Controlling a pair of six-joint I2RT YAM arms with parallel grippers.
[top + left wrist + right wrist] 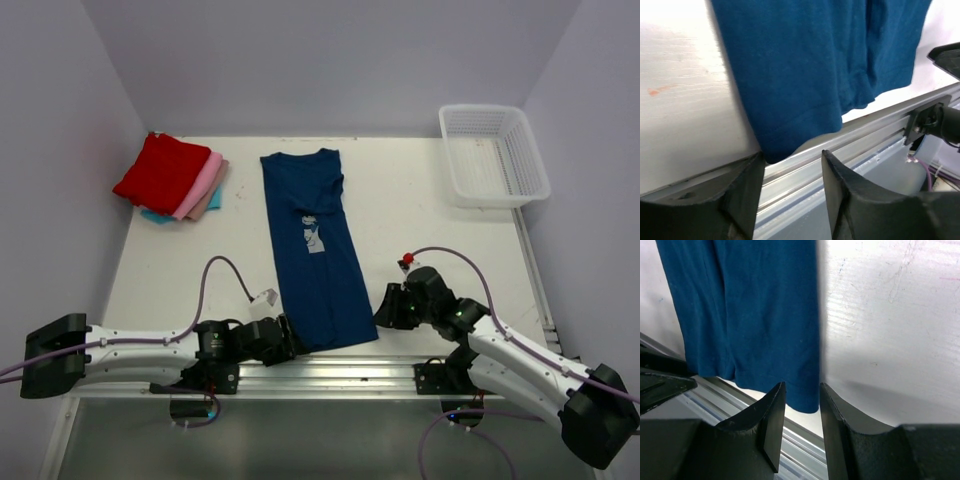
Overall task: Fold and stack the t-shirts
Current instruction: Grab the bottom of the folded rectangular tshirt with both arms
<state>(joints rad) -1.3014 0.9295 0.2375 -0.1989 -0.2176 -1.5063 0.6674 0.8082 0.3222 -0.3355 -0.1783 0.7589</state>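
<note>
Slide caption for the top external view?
Left gripper and right gripper at the hem corners of the lengthwise-folded navy t-shirt.

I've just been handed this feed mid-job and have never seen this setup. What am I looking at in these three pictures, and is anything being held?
These are two robot arms bolted at the near edge of a white table. The wide picture looks down from above and behind them. The other two come from a camera on each wrist, so the dark prongs at the bottom are that arm's own fingers. On the table lie a navy t-shirt folded into a long strip, a stack of folded shirts far left with red on top, and a white basket far right. The left gripper and right gripper each sit at a near corner of the navy shirt, jaws apart. Nothing is clamped yet.
</note>
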